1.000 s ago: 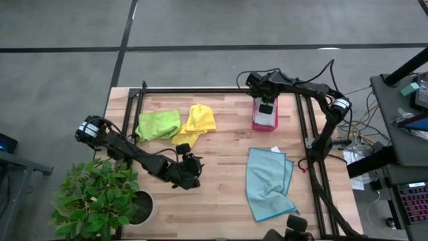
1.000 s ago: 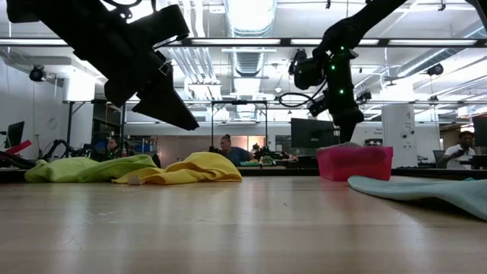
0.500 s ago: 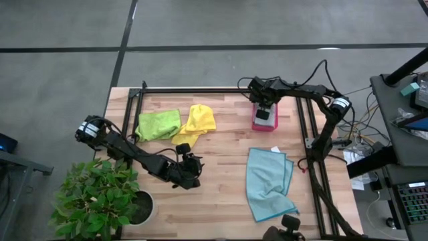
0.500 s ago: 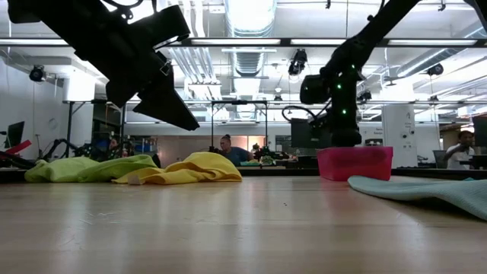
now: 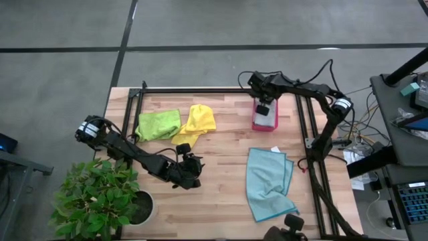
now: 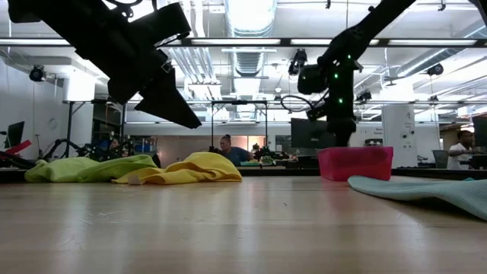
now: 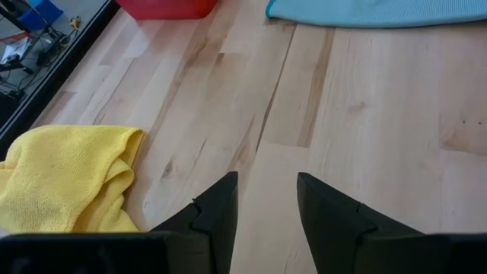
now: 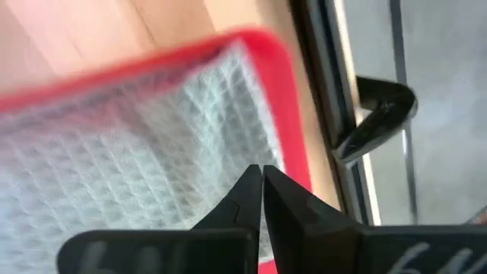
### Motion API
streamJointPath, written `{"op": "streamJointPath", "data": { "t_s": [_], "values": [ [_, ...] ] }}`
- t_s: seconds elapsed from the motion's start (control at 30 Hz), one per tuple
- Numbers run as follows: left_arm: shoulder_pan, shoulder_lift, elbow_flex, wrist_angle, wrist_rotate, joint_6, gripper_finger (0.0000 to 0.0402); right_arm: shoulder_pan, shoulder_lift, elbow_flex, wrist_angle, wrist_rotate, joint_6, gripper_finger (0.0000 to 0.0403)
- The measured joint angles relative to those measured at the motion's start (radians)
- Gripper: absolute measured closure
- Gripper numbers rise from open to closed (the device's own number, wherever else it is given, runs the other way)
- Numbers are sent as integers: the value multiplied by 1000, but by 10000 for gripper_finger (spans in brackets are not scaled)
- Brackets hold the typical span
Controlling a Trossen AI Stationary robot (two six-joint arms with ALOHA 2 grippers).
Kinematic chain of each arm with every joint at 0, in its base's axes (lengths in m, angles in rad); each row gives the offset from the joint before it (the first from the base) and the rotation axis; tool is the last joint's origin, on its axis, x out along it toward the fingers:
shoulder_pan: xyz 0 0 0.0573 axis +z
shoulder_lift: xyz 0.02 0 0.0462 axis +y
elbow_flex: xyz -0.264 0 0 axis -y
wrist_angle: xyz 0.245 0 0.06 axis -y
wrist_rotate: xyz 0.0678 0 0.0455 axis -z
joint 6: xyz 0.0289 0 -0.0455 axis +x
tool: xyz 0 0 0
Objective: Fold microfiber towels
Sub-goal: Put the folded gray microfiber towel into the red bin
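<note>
Waffle-weave grey towel (image 8: 129, 167) fills rigid red tray (image 8: 285, 99)

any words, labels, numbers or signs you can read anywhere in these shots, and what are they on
None can be read.
Towels: the green towel, yellow towel and light blue towel show no print; a small white tag on the blue one is too small to read.
Red tray: no lettering visible.
Room behind the table in the low view: screens and equipment are too far and blurred to read.
</note>
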Motion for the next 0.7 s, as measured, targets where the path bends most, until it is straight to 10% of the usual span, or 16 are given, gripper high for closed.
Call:
{"op": "streamJointPath", "data": {
  "t_s": [0.17, 0.7],
  "values": [
    [0, 0, 0, 1, 0, -1, 281, 1, -10, -3, 31, -188, 27, 394],
    [0, 0, 0, 1, 0, -1, 281, 1, -25, -160, 322, -159, 78, 394]
  ]
}}
